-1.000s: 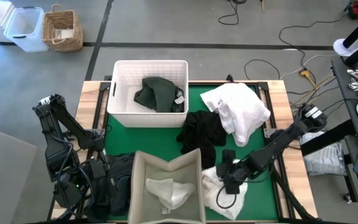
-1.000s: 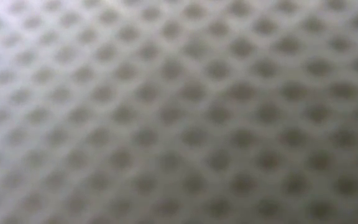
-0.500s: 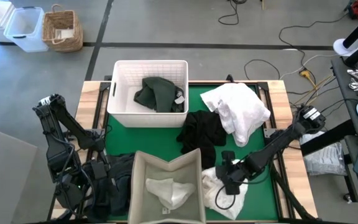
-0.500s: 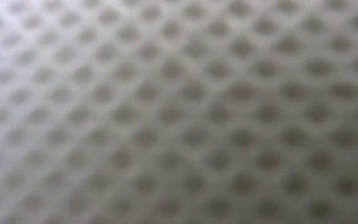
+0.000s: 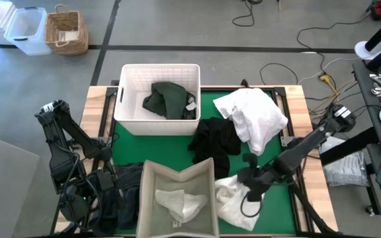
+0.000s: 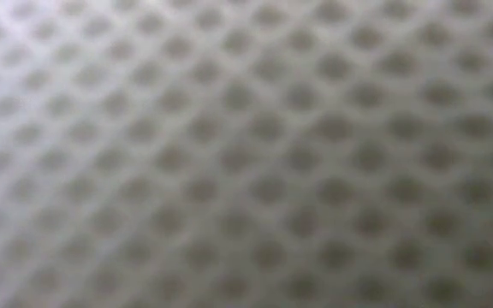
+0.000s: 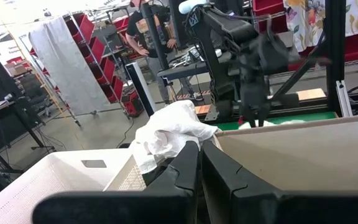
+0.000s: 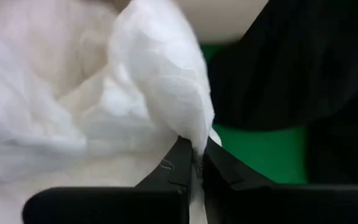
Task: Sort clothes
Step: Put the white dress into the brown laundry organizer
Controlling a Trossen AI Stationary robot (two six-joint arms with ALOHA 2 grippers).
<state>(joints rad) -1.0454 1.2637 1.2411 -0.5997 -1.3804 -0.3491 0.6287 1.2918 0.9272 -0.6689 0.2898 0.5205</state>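
The desk [image 5: 296, 99] has pale wood edges under a bright green mat [image 5: 177, 149]. At twelve o'clock a white lattice basket [image 5: 127, 99] holds a dark green garment [image 5: 167, 99]. At the centre lies a black garment [image 5: 217, 139], at two o'clock a white garment [image 5: 253, 116], at five o'clock another white piece [image 5: 230, 198]. The beige bin [image 5: 147, 198] at six o'clock holds whitish cloth [image 5: 180, 203]. The low view is filled by a grey mesh of dots [image 6: 246, 154].

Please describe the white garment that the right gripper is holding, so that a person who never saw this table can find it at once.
Start at the green table mat and go to its near right corner, beside the grey fabric bin. The white garment lies crumpled there. Unlike the larger white pile farther back, a fold of it is pinched in the right gripper.
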